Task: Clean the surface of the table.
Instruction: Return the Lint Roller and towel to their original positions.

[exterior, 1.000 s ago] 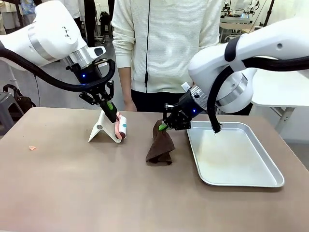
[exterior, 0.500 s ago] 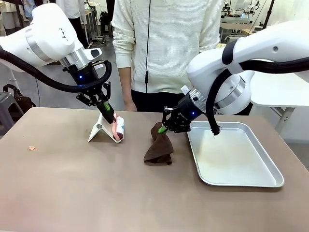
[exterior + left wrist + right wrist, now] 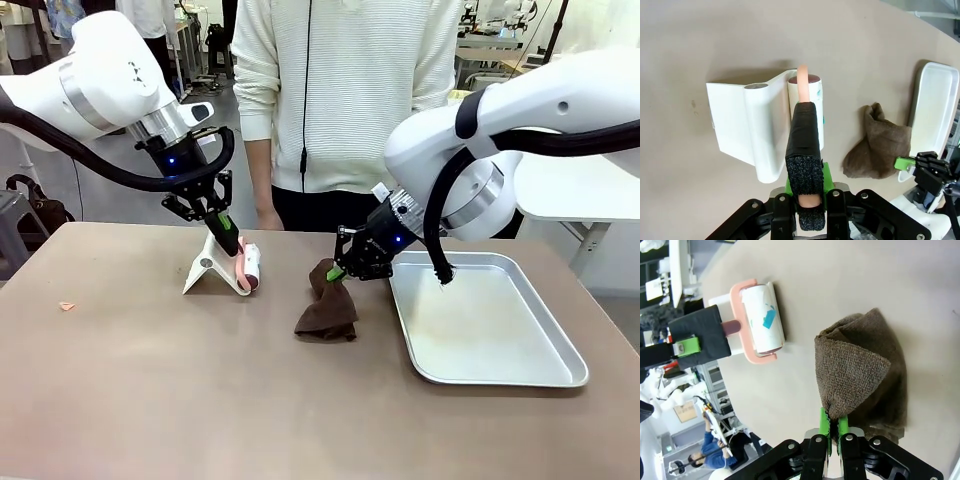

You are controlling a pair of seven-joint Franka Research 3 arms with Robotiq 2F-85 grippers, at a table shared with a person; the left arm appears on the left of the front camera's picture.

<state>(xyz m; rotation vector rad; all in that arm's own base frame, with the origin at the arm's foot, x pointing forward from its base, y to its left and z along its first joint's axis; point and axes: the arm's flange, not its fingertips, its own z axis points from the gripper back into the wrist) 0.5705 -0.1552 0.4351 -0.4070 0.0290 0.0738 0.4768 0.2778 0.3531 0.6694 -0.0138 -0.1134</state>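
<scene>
- Nearest you, the bare taupe table (image 3: pixel 200 400) stretches across the front view, a small pink scrap (image 3: pixel 67 305) lying near its left edge.
- To your right, a silver tray (image 3: pixel 500 375) sits on the tabletop, just beside a brown cloth (image 3: pixel 327 312).
- Your right gripper (image 3: pixel 338 270) pinches the top corner of that cloth, jaws pressed together on the fabric while its lower folds rest on the table.
- Your left gripper (image 3: pixel 228 240) is clamped on the pink handle of a lint roller (image 3: pixel 249 268), beside its white stand (image 3: pixel 207 265).
- Beyond the far edge stands a person (image 3: pixel 345 90) in a white sweater.
</scene>
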